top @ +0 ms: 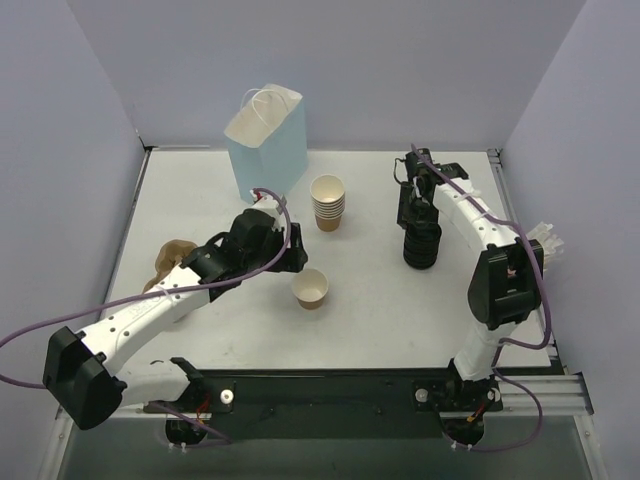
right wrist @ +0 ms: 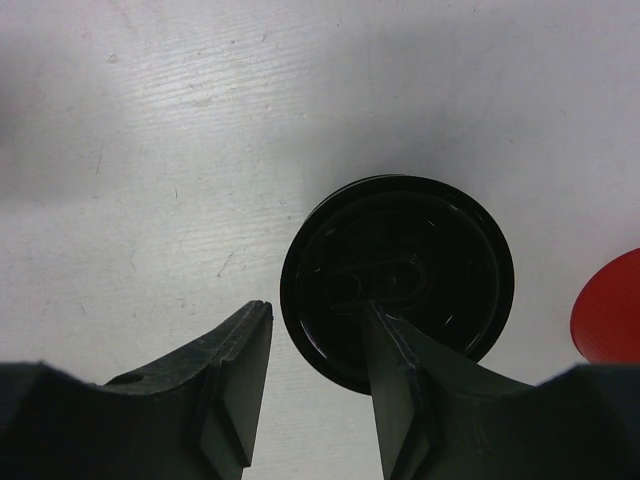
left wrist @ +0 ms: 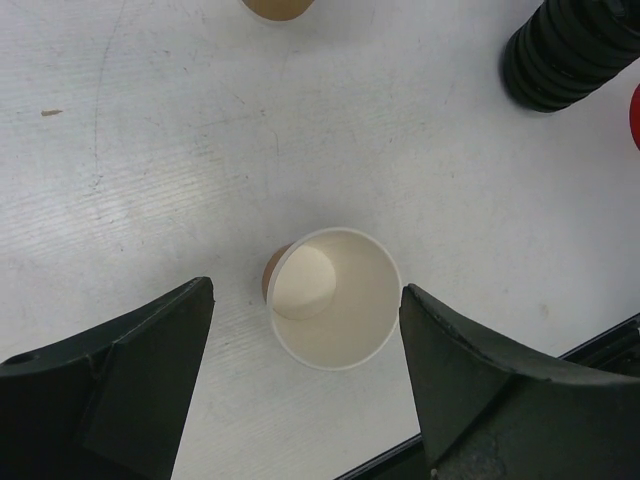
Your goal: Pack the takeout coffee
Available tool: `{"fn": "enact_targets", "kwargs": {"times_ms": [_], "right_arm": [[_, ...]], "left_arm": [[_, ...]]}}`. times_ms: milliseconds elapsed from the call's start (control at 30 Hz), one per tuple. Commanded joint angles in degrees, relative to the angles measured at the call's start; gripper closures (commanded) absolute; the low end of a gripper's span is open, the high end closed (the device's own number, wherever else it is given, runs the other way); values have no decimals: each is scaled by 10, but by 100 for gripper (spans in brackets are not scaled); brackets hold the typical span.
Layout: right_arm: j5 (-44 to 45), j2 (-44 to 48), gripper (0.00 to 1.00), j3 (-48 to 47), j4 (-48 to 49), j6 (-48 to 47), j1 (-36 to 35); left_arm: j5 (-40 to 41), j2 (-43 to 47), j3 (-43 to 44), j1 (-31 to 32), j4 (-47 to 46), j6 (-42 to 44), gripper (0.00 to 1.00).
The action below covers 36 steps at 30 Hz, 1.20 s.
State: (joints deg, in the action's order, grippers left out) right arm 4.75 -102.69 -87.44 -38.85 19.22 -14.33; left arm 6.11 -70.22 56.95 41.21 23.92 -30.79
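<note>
A single tan paper cup (top: 311, 289), white inside, stands upright on the table with no lid on it; no lidded cup shows in any view. My left gripper (top: 297, 262) is open just above and beside it. In the left wrist view the cup (left wrist: 335, 300) sits between the spread fingers (left wrist: 150, 350) of the gripper (left wrist: 305, 288), untouched. My right gripper (top: 418, 213) hovers over the stack of black lids (top: 422, 245). In the right wrist view it (right wrist: 317, 308) is partly open and closing. One finger lies over the top lid (right wrist: 420, 260), the other outside its rim.
A stack of lidless tan cups (top: 328, 202) stands at centre back, also in the left wrist view (left wrist: 277, 8). A light blue paper bag (top: 266, 140) stands open behind it. A brown crumpled thing (top: 172, 260) lies at left, a red object (right wrist: 610, 310) beside the lids.
</note>
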Motion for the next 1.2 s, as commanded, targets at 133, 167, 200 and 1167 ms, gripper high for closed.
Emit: {"fn": "enact_targets", "kwargs": {"times_ms": [133, 167, 200, 1167], "right_arm": [[30, -15, 61, -37, -40, -10, -4], [26, -20, 61, -38, -40, -9, -4], [25, -22, 61, -40, -43, -10, -4], [4, 35, 88, -93, -97, -14, -10]], "left_arm": [[26, 32, 25, 1, 42, 19, 15], [27, 34, 24, 1, 42, 20, 15], [29, 36, 22, 1, 42, 20, 15], [8, 57, 31, 1, 54, 36, 18]]}}
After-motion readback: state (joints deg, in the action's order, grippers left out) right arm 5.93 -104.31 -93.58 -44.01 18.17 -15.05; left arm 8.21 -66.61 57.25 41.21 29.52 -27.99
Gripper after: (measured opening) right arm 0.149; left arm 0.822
